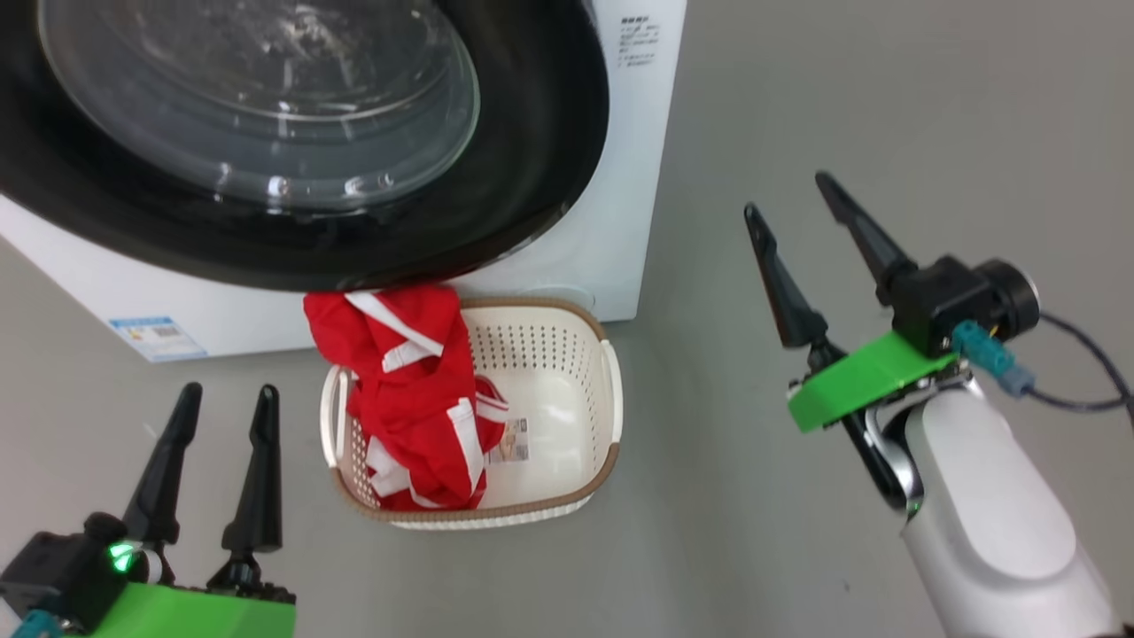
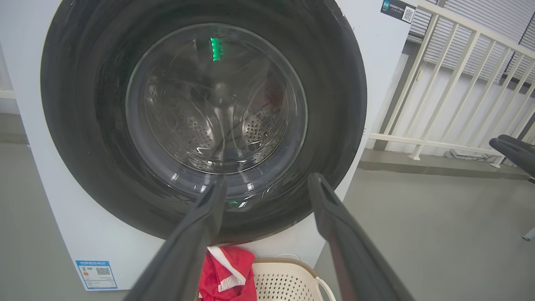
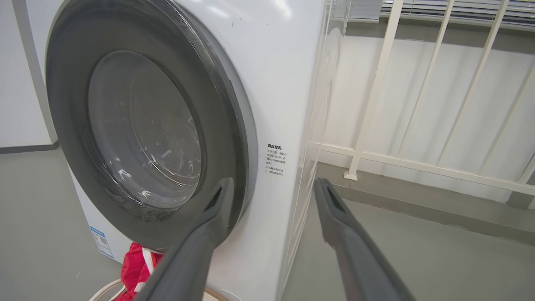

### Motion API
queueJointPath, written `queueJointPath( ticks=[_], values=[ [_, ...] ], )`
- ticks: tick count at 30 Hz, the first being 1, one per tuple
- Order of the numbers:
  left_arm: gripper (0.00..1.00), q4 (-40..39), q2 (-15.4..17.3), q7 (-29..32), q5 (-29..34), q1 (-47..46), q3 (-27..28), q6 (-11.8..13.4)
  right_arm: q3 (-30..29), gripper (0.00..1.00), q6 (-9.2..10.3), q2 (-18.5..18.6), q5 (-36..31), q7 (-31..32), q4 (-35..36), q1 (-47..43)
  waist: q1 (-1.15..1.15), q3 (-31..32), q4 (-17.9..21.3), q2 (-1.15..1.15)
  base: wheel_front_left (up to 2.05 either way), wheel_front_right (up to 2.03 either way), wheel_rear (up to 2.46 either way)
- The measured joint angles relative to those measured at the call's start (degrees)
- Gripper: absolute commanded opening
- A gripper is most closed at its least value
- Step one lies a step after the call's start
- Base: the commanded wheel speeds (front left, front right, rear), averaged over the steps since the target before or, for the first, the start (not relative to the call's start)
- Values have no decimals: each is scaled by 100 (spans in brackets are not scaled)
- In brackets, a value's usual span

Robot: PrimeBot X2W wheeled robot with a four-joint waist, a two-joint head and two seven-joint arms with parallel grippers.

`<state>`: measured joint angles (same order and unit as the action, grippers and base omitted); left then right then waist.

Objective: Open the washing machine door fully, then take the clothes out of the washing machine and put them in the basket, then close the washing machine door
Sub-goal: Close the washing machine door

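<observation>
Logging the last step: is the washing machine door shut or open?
Shut. The washing machine door sits flush against the washing machine, with no gap along its rim in the right wrist view. Latch: cannot tell.

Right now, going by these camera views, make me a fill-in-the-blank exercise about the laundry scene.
1. The washing machine door is ____.
2. The clothes lying in the basket are mainly ____ with white stripes.
3. The left claw and the right claw both stand ____, holding nothing.
4. The basket stands in ____ of the washing machine.

Missing words: closed, red, open, front.
</observation>
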<state>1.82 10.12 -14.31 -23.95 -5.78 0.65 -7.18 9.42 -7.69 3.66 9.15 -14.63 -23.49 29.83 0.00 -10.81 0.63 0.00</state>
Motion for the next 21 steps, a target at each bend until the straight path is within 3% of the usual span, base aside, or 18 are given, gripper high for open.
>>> queueJointPath(
  ticks=[21],
  values=[
    [100,112,-68,0,476,909,146,0,-409,100,0,-62,-330,1,1092,-1798,0,924,234,0,0,0,0]
  ],
)
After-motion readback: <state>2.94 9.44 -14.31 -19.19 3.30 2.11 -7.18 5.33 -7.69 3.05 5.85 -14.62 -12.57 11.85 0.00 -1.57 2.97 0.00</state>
